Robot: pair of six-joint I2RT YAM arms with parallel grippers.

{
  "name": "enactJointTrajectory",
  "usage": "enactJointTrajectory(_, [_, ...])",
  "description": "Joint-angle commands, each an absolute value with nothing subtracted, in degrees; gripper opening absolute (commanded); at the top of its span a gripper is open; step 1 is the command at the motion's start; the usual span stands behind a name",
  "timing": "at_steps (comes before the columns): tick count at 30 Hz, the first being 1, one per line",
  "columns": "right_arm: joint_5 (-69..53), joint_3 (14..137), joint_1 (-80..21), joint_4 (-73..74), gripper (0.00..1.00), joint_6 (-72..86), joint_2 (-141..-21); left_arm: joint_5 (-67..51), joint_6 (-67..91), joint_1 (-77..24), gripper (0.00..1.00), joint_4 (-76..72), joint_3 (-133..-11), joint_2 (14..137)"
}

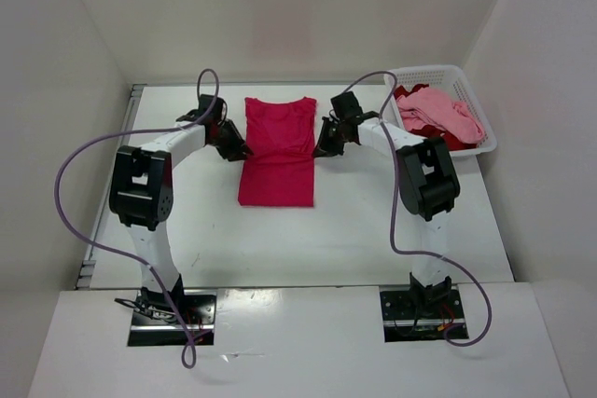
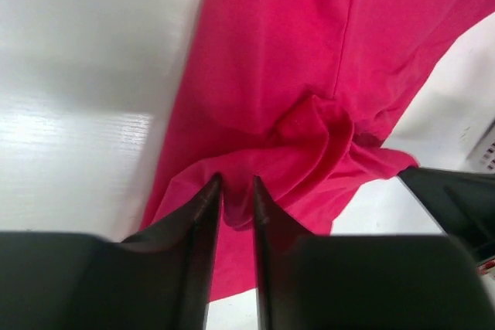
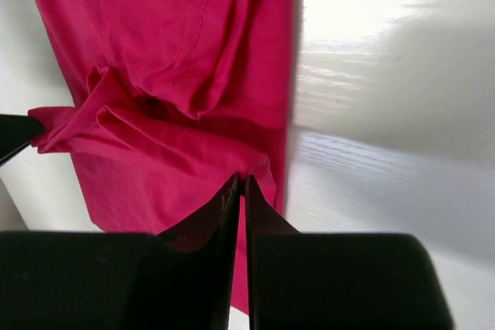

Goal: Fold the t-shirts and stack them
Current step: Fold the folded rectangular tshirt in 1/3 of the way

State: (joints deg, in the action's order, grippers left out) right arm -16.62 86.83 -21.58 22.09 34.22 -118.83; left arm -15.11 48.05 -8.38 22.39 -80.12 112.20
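Note:
The bright magenta-pink t-shirt (image 1: 278, 151) lies on the white table with its collar at the far end and both sides folded inward. My left gripper (image 1: 238, 149) is at its left edge. In the left wrist view (image 2: 237, 183) its narrow jaws are slightly parted over a bunched fold of the magenta cloth (image 2: 294, 52). My right gripper (image 1: 322, 146) is at the right edge. In the right wrist view (image 3: 241, 182) it is pinched shut on the cloth's edge (image 3: 155, 36). The light pink t-shirt (image 1: 438, 111) and the dark red t-shirt (image 1: 457, 140) lie crumpled in the basket.
The white perforated basket (image 1: 438, 72) stands at the far right of the table, next to the right wall. White walls enclose the table on the left, back and right. Purple cables loop off both arms.

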Motion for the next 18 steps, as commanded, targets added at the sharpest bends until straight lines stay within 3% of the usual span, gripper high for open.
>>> enactJointTrajectory(1, [-14.4,92.2,-20.9,23.5,0.11,32.3,-117.8,-16.3,46.8,-7.8,0.36,19.6,-81.7,110.7])
enactJointTrajectory(3, [-13.9,92.7,-20.9,24.1,0.2,31.8,-115.9,-17.1,46.8,-7.3,0.44,17.8,-80.4,107.2])
enactJointTrajectory(4, [-13.9,92.7,-20.9,24.1,0.31,31.8,-114.9,-17.1,46.2,-7.3,0.45,17.8,-80.4,105.9])
enactJointTrajectory(7, [-12.0,90.7,-21.6,25.2,0.45,30.3,-110.1,-16.5,45.7,-7.3,0.47,17.4,-75.7,97.4])
enactJointTrajectory(9, [-12.0,87.7,-23.5,25.2,0.46,29.8,-108.0,-17.1,46.2,-8.2,0.44,16.9,-71.4,94.1])
enactJointTrajectory(10, [-12.0,86.6,-24.4,24.5,0.43,29.8,-106.5,-17.1,46.8,-9.0,0.42,15.9,-69.1,91.2])
enactJointTrajectory(11, [-13.9,84.7,-25.4,23.8,0.26,29.8,-106.4,-17.7,48.4,-10.8,0.39,14.7,-63.4,89.9])
enactJointTrajectory(12, [-14.7,84.6,-28.0,23.1,0.18,30.4,-106.4,-19.0,49.4,-11.8,0.39,13.4,-60.5,88.9])
enactJointTrajectory(13, [-15.2,84.6,-29.3,23.1,0.04,30.4,-108.3,-19.0,50.2,-12.6,0.37,11.8,-58.1,88.3])
enactJointTrajectory(14, [-15.9,85.4,-30.7,22.4,0.0,30.4,-109.8,-19.0,50.8,-14.2,0.35,11.2,-54.4,88.3])
enactJointTrajectory(18, [-17.7,91.3,-36.2,21.9,0.0,30.9,-117.2,-18.4,51.3,-15.5,0.29,9.9,-51.6,91.2])
